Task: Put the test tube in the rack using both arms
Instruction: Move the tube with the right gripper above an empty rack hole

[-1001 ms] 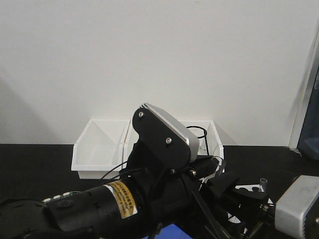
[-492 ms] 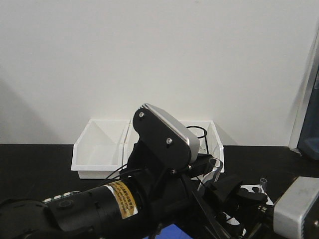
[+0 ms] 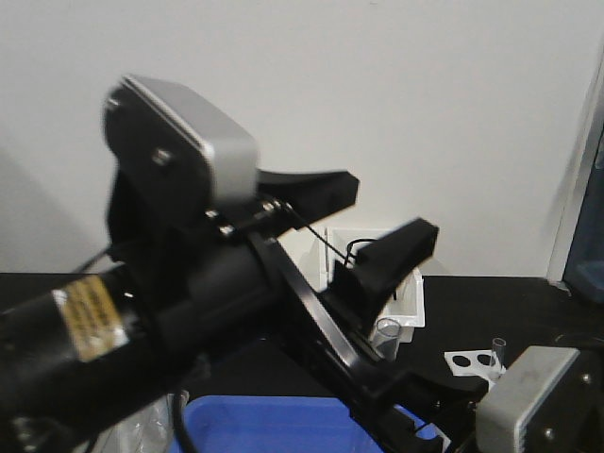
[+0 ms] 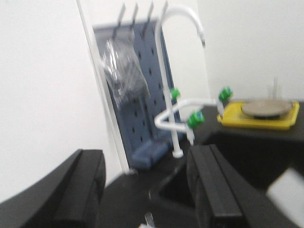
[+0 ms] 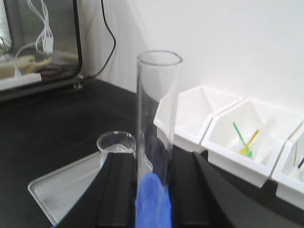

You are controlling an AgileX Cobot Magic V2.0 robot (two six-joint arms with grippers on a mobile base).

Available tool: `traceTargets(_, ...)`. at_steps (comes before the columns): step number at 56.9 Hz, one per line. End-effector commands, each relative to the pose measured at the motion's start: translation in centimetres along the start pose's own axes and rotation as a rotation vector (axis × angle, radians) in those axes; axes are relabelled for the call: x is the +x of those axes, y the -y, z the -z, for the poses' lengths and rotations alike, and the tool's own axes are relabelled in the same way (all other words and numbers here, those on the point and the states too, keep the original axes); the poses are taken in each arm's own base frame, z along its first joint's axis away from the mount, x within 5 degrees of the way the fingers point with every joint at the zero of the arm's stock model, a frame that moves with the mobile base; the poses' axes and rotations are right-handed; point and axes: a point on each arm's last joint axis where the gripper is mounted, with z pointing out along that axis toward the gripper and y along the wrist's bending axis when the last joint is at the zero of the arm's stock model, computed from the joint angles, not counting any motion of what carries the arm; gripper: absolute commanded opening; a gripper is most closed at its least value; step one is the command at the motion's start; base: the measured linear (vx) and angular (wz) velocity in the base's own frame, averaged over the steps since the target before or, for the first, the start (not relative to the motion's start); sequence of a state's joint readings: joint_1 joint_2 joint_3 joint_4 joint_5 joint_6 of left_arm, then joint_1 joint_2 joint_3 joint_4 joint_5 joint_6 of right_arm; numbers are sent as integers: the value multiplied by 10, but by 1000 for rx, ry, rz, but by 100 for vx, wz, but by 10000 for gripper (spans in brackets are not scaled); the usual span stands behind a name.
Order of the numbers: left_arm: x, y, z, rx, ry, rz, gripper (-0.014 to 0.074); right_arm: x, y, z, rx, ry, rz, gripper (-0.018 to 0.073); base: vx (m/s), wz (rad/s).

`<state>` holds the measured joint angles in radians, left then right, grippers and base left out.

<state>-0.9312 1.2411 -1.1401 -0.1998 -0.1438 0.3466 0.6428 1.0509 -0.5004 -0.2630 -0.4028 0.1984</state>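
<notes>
My left claw swung up, open and empty, while my right claw gripped the test tube upright near the rack; racking step, I judged, next centring it over a hole.

Left claw spread wide, test tube upright at right

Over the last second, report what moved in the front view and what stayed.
The left arm swung up and left, nearer the camera; its hand now shows, open and empty. The right arm's wrist housing shifted slightly left. The left hand released the test tube to the right hand. The test tube moved slightly left and down; the rack and the white bins stayed put.
</notes>
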Motion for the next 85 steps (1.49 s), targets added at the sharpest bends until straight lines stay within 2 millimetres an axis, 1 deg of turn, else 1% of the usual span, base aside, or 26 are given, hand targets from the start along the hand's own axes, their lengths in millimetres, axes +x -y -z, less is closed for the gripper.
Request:
traceTargets(1, -42, -7, 23, -43, 194, 3, 513, -16, 0, -5, -16, 108, 25, -11, 0, 0)
traceTargets(8, -56, -10, 38, -50, 239, 5, 513, -10, -1, -15, -29, 116, 25, -11, 0, 0)
traceTargets(15, -61, -11, 45, -51, 255, 6, 513, -5, 0, -23, -22, 129, 79, -11, 0, 0)
traceTargets(19, -62, -11, 47, -49, 253, 6, 513, -4, 6, -26, 36, 137, 97, -11, 0, 0)
traceTargets(24, -61, -11, 47, -46, 242, 5, 513, -4, 17, -27, 162, 152, 124, -10, 0, 0)
traceTargets(30, -61, -11, 47, -47, 241, 5, 513, -6, 33, -22, 354, 157, 169, -7, 0, 0)
traceTargets(34, -61, -11, 47, -47, 241, 5, 513, -7, 46, -16, 508, 157, 184, -8, 0, 0)
traceTargets(38, -61, -11, 47, -46, 241, 6, 513, -7, 54, -10, 623, 154, 194, -8, 0, 0)
traceTargets(45, -61, -11, 47, -46, 241, 6, 513, -1, 66, 1, 744, 169, 214, -8, 0, 0)
traceTargets(51, -61, -11, 47, -46, 241, 6, 513, 6, 82, 9, 808, 172, 138, -8, 0, 0)
traceTargets(56, -61, -11, 47, -46, 241, 6, 513, 8, 99, 18, 866, 194, 81, -8, 0, 0)
traceTargets(61, -61, -11, 47, -46, 241, 7, 513, 8, 109, 21, 862, 207, 54, -8, 0, 0)
traceTargets(64, -61, -11, 47, -46, 241, 7, 513, 10, 112, 21, 823, 200, 29, -8, 0, 0)
traceTargets(74, -61, -11, 47, -46, 242, 7, 513, 12, 114, 15, 719, 182, 80, -8, 0, 0)
traceTargets(85, -61, -11, 47, -47, 242, 6, 513, 28, 117, 3, 698, 119, 97, -8, 0, 0)
